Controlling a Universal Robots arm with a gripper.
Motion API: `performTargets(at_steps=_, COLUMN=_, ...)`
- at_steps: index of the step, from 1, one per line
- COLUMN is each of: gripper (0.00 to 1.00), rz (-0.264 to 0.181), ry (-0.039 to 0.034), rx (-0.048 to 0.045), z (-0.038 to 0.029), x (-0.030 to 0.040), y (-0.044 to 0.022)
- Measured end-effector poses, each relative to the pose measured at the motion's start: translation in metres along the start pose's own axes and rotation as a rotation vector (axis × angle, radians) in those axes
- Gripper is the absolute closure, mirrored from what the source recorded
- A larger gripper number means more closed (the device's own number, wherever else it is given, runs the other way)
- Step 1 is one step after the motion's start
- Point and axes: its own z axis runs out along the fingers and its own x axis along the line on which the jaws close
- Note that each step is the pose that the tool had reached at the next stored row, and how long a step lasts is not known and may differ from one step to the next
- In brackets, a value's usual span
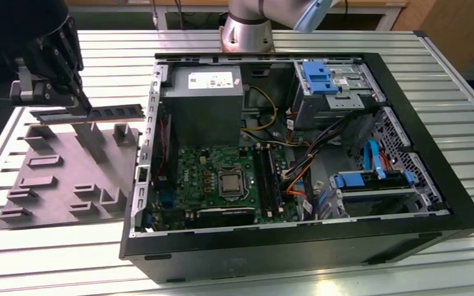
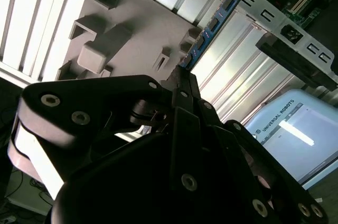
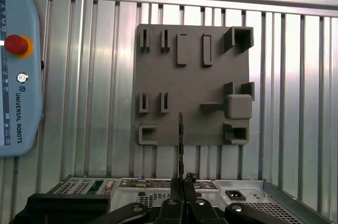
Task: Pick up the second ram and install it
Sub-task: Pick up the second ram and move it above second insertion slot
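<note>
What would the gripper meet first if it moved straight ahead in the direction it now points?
Probably the grey tray, near its edge, with the second ram it holds touching before the gripper itself. Depth is unclear.

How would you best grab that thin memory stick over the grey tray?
Pinch the second ram by its two flat faces, coming down onto its long top edge: it is a thin strip lying level, so only the faces offer grip. The gripper holds it that way above the grey tray.
</note>
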Motion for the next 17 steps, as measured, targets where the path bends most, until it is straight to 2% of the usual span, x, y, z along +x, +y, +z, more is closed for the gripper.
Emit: performTargets(at_steps=17, gripper=0.89, rz=0.0, ry=-0.0001, rx=0.0001, z=-0.0006, x=0.0005, y=-0.0212)
